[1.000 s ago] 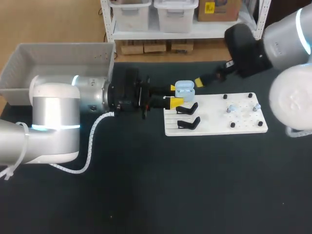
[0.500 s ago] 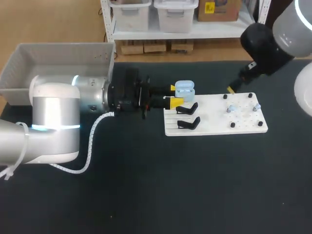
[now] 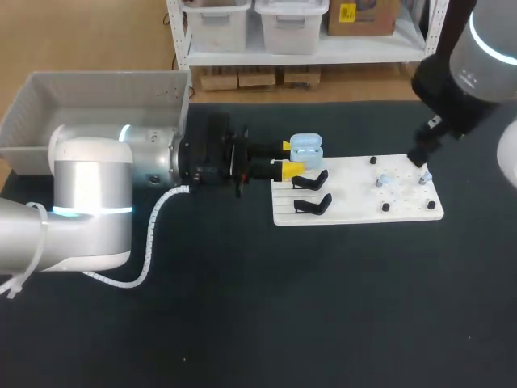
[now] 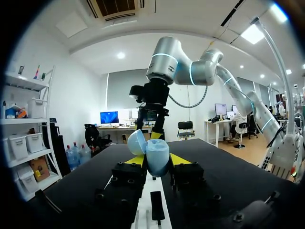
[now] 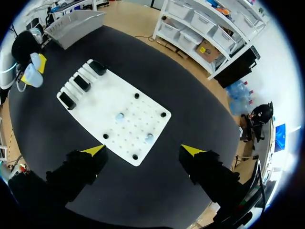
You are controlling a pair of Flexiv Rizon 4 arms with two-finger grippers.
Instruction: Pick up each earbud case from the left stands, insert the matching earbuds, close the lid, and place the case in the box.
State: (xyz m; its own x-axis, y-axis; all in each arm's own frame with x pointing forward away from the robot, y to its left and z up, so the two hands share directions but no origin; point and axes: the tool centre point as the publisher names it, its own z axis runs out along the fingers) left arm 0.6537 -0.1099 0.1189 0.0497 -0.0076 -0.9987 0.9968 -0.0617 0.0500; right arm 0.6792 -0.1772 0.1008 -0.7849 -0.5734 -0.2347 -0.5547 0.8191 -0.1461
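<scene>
The pale blue case [image 3: 305, 149], lid up, sits clamped between the left gripper's [image 3: 287, 158] yellow-tipped fingers, just over the left edge of the white board [image 3: 355, 212] and beside two bare black stands [image 3: 312, 179]. The right gripper [image 5: 143, 150] hangs above the board's right end, fingers spread wide on nothing, with two earbuds [image 5: 120, 116] on the board beneath. A grey box [image 3: 97, 89] stands on the desk [image 3: 242, 323] behind the left arm.

left pincer [image 3: 288, 158] — clamped, level | right pincer [image 5: 143, 150] — spread wide, pointing down
</scene>
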